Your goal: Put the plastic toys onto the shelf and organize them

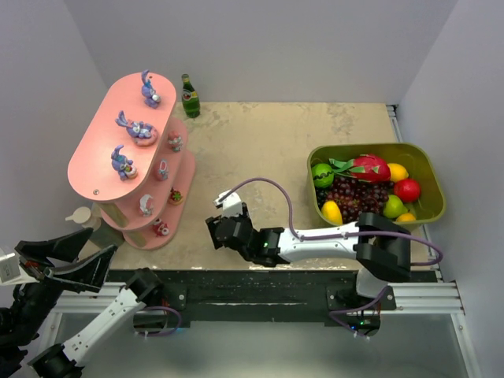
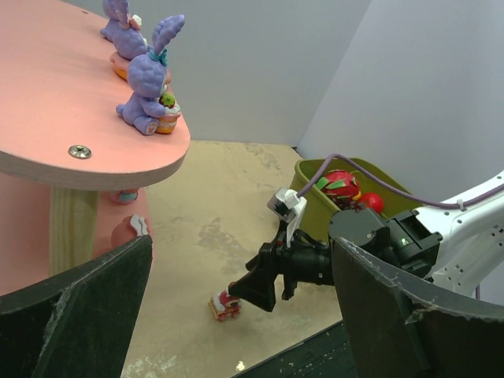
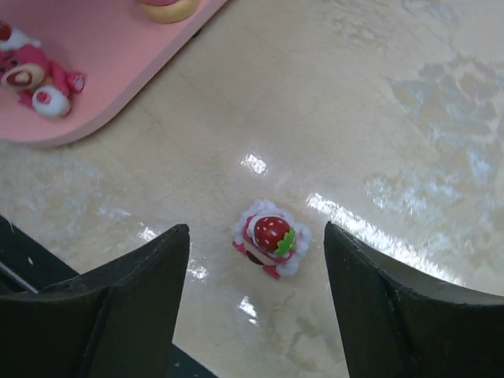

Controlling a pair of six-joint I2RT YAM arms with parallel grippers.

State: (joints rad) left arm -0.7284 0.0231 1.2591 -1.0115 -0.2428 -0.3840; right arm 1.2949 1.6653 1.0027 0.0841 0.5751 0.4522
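Judged to be at the pick-up of a tiny white-and-pink plastic toy topped with a red strawberry (image 3: 269, 239), standing upright on the mottled beige surface (image 1: 260, 150) near the bottom tier of the tall salmon-pink tiered shelf (image 1: 98, 150) but clear of it. Found the right end effector (image 2: 246, 290) poised over that toy with fingers spread well apart, one to each side, gripping nothing and touching nothing. Found the left end effector (image 1: 75, 256) parked beside the shelf, spread to its widest and empty. Recommend centring the toy between the fingers first, since in the right wrist view it sits nearer the right-hand one. Then lower until the pads bracket the body below the strawberry cap, close gently and lift straight up, to avoid tipping or flicking so light a piece. Advise a free spot on a lower tier, kept apart from the red-and-pink figurine (image 3: 35, 79) lying there. Cannot see the toy from the top external camera, masked there by the right arm. Cannot judge the remaining height above the surface. Cannot count the toys on the middle tiers, partly covered by the tier above and cut off at the frame edge in both wrist views.
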